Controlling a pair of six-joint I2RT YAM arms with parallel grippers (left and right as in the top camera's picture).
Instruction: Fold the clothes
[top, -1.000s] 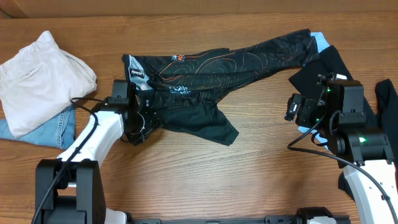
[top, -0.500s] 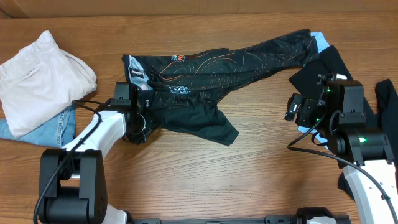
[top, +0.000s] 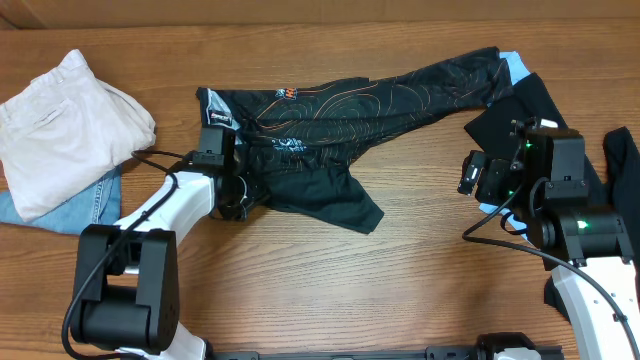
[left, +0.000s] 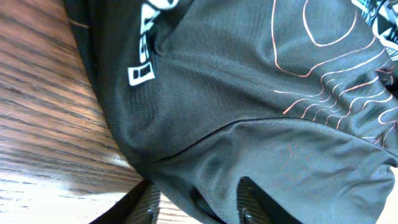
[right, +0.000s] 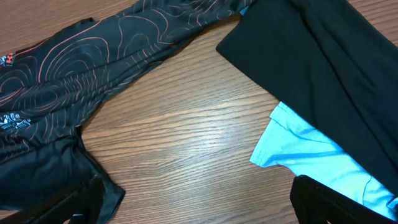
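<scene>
1. The left gripper stands at the lower left part of the jersey. Its two fingers are still part open and closing, and a bunched fold of the black cloth lies in the gap between them, but they do not pinch it yet.
2. The right gripper has its fingers wide apart and holds nothing. Under it is bare wood, between the jersey's lower flap and a light-blue garment.
3. The jersey, black with thin orange contour lines and small white and red logos, lies spread across the middle of the table. It runs from the left arm up toward the far right. One flap hangs down toward the near edge.
4. A plain black garment lies at the right end of the jersey and partly covers the light-blue one.
5. Another dark piece lies at the right edge, beside the right arm.
6. At the far left lie folded beige trousers, resting on blue jeans, well apart from the jersey.
7. The table is brown wood with a visible grain. Nothing of the room beyond it can be seen clearly.
</scene>
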